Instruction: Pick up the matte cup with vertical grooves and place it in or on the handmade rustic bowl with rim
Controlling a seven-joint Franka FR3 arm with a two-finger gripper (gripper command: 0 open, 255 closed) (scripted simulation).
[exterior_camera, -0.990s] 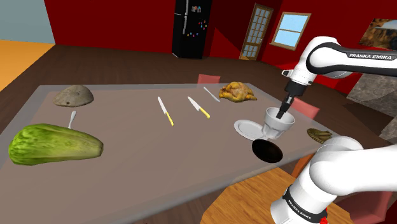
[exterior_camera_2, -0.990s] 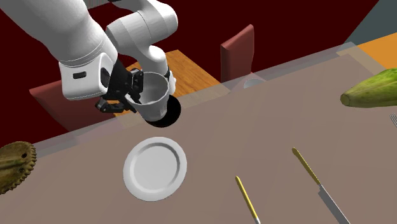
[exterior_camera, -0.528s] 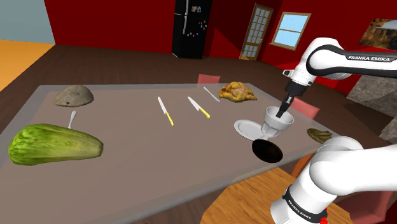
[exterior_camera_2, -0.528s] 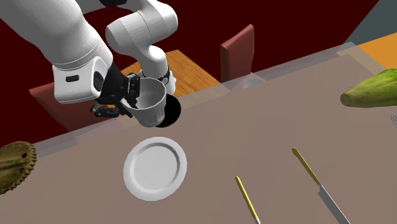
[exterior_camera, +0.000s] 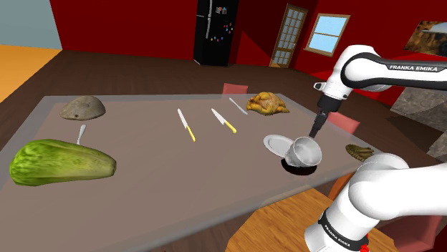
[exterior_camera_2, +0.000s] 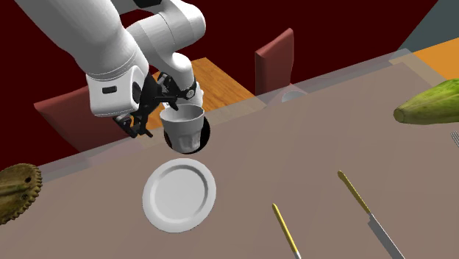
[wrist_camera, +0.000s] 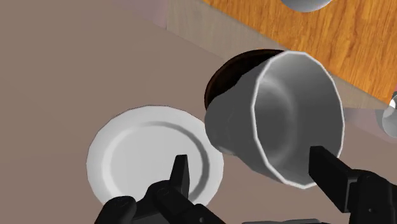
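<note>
Cup (wrist_camera: 280,114) tilts in dark bowl (wrist_camera: 234,67); arm's spread jaws hang above.

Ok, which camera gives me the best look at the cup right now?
The wrist view: the cup is close, tilted, its rim, inside and ridged wall all clear, over the dark bowl. The shoulder view shows it far off, leaning in the bowl; the second exterior view shows its side and rim from above.

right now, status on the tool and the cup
Tool open, not gripping. Cup resting in the dark bowl, tipped. White plate beside the bowl, nothing in the way.
</note>
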